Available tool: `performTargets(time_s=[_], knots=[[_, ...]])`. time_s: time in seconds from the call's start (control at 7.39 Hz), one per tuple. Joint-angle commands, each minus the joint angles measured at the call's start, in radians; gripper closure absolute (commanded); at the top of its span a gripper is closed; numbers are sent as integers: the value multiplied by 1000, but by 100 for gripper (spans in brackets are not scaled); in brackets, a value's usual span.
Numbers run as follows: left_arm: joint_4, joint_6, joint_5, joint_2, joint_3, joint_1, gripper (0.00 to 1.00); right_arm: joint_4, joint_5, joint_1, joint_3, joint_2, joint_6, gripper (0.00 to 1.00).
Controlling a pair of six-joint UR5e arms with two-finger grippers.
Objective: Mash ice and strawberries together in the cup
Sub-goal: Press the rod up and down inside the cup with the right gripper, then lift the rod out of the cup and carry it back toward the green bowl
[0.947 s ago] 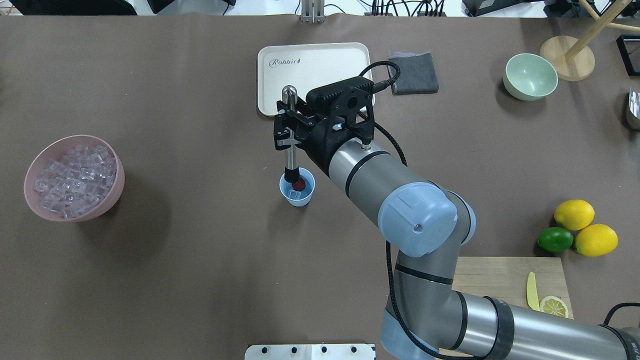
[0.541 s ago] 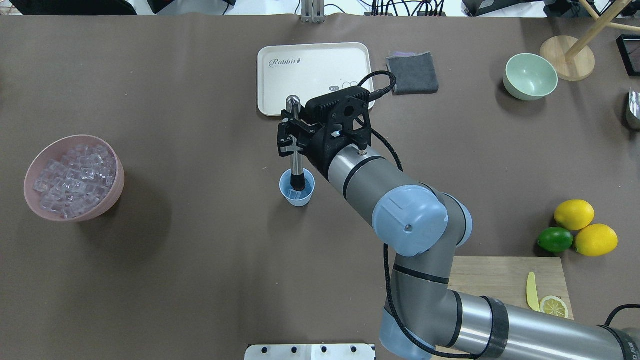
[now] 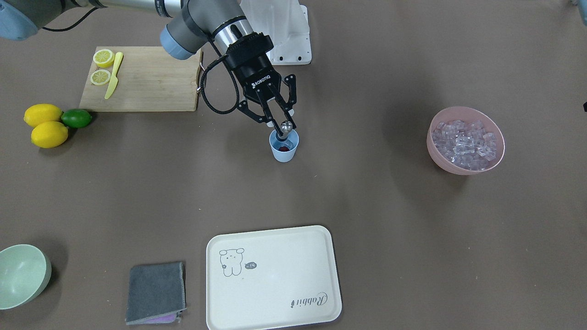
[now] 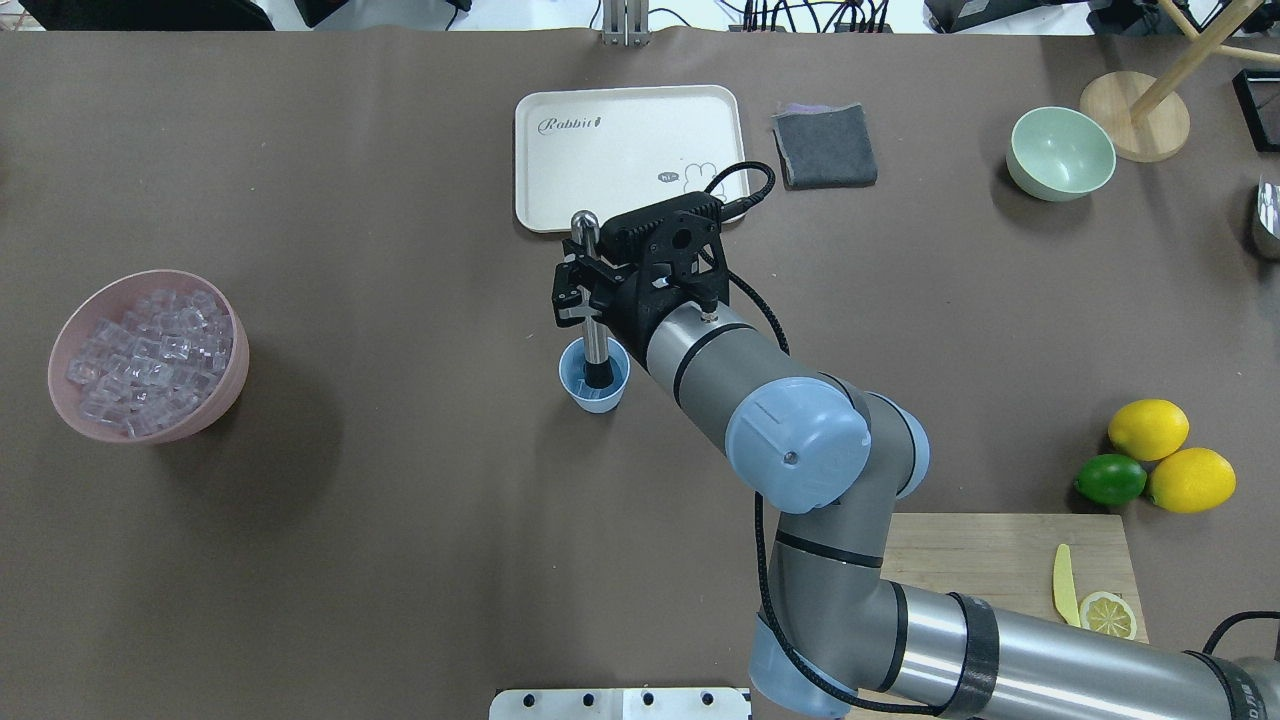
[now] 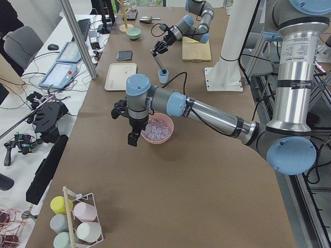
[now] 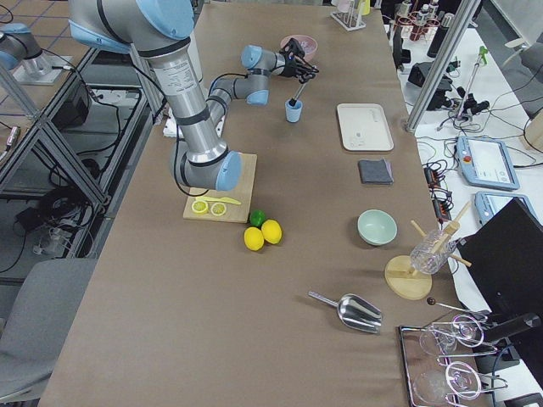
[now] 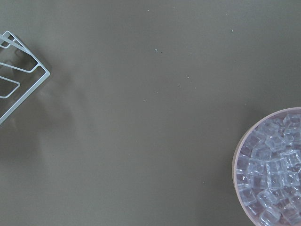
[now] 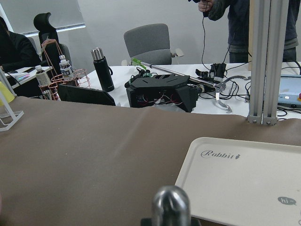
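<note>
Pushed the masher [image 4: 596, 345] deeper into the cup [image 4: 600, 402] since a moment ago, clamping its shaft in the right gripper's [image 4: 585, 295] jaws just above the cup. Looks mid-mash, not finished: shows the strawberry [image 3: 285, 148] red inside the cup, with ice [image 4: 145, 350] beside it. The left gripper's [image 5: 133, 138] jaws stand wide open.

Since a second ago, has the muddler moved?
Yes. The muddler slid toward the cup: knob from over the tray to its near edge, tip now inside the cup.
</note>
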Motion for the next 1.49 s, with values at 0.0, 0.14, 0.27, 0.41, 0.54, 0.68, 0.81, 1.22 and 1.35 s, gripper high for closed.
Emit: performTargets(time_s=[0.0, 0.14, 0.27, 0.41, 0.54, 0.68, 0.81, 1.22, 1.35], knots=[[0, 0, 0, 0, -4, -2, 3, 44, 4, 0, -53, 12, 2, 100], [0, 0, 0, -2, -4, 0, 3, 59, 4, 2, -60, 14, 3, 100], [1, 0, 0, -3, -5, -2, 3, 60, 26, 10, -55, 14, 3, 100], [2, -2, 0, -3, -11, -2, 3, 57, 50, 26, -43, 14, 2, 100], [9, -3, 0, -3, -22, -2, 3, 36, 131, 75, -12, 5, 0, 100], [11, -6, 0, 3, -33, -5, 3, -54, 185, 129, 40, -3, 2, 100], [11, -8, 0, 7, -37, -11, 3, -181, 216, 170, 102, -1, 2, 100], [11, -11, 0, 9, -22, -11, 3, -372, 508, 357, 167, -103, 69, 100], [17, -11, 2, 12, -22, -12, 3, -410, 637, 443, 160, -163, 68, 100]])
